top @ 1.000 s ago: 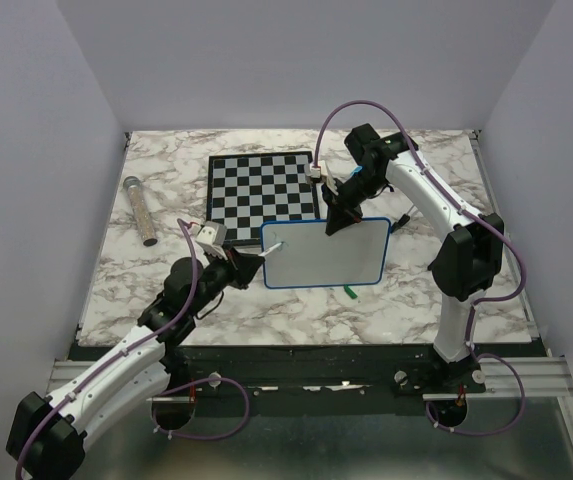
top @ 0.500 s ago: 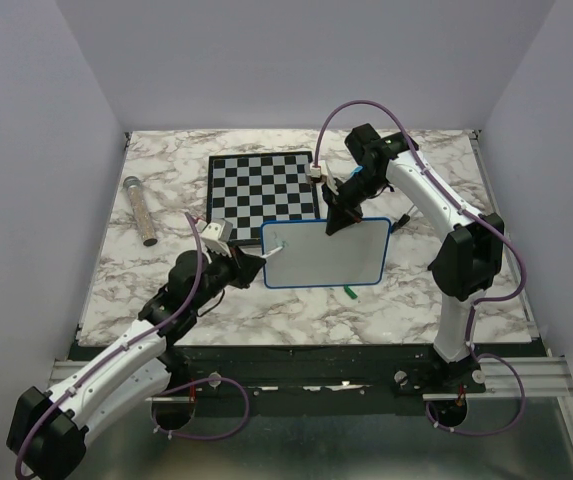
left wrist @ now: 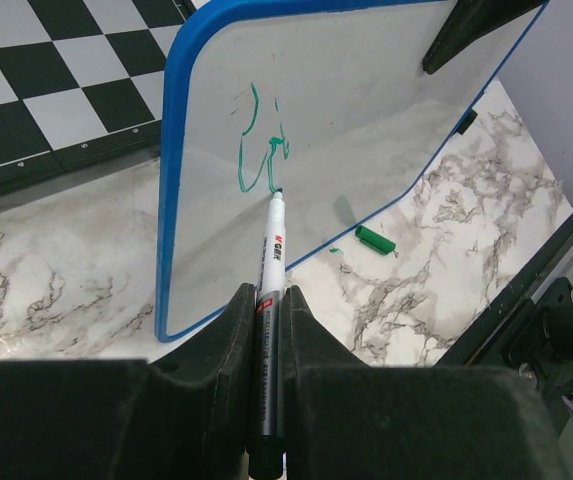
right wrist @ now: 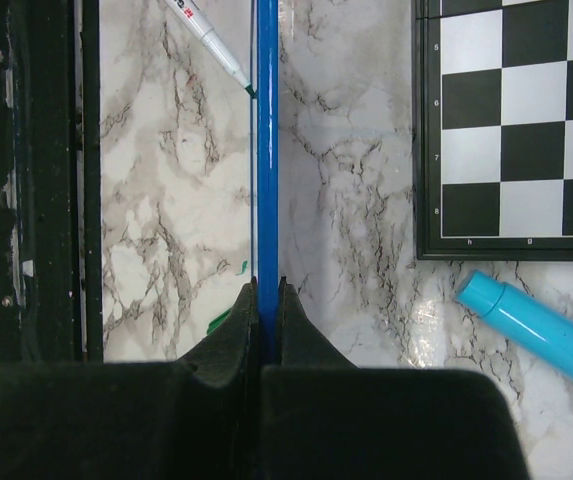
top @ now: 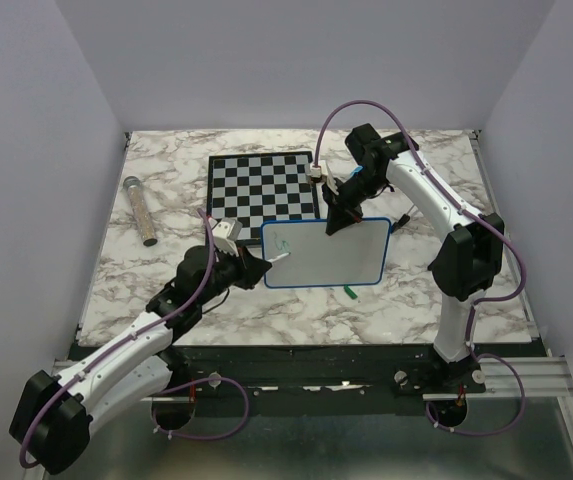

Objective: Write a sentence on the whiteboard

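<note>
The blue-rimmed whiteboard (top: 334, 254) stands tilted on the marble table, in front of the checkered board. My right gripper (top: 340, 222) is shut on its top rim, seen edge-on in the right wrist view (right wrist: 267, 150). My left gripper (left wrist: 268, 300) is shut on a grey-white marker (left wrist: 272, 250) whose tip touches the board face (left wrist: 366, 110) by the left edge. A few green strokes of the sentence (left wrist: 256, 150) sit at the tip; they also show in the top view (top: 282, 243). The left gripper (top: 257, 264) is just left of the board.
A black-and-white checkered board (top: 262, 187) lies behind the whiteboard. A green marker cap (top: 349, 292) lies in front of it, also in the left wrist view (left wrist: 375, 239). A light blue cylinder (right wrist: 531, 325) lies beside the checkered board. A speckled tube (top: 141, 210) lies at far left.
My left gripper has moved right toward the board and the marker tip has drawn more green strokes near the left edge. The right arm and board have not moved.
</note>
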Robot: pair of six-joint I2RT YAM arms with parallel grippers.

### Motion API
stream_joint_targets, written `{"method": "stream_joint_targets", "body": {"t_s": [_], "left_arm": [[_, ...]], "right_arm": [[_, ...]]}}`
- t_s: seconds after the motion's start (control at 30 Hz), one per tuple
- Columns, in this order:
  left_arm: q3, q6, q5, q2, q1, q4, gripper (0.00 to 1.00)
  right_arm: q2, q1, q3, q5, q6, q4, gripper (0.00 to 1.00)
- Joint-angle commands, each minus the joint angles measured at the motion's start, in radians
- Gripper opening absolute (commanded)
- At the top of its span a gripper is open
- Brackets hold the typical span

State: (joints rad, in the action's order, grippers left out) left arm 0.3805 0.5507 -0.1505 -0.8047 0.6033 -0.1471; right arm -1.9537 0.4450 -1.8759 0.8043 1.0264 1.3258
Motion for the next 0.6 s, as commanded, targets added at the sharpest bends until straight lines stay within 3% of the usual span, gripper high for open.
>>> {"method": "stream_joint_targets", "body": {"t_s": [0.0, 0.57], "left_arm": [[0.034, -0.009, 0.052, -0.011, -0.008, -0.068, 0.0], [0.015, 0.009, 0.143, 0.09, -0.026, -0.059, 0.0]], "right_arm": [[-0.002, 0.008, 0.017, 0.001, 0.041, 0.062, 0.01], [-0.004, 0.008, 0.018, 0.001, 0.043, 0.066, 0.0]]}}
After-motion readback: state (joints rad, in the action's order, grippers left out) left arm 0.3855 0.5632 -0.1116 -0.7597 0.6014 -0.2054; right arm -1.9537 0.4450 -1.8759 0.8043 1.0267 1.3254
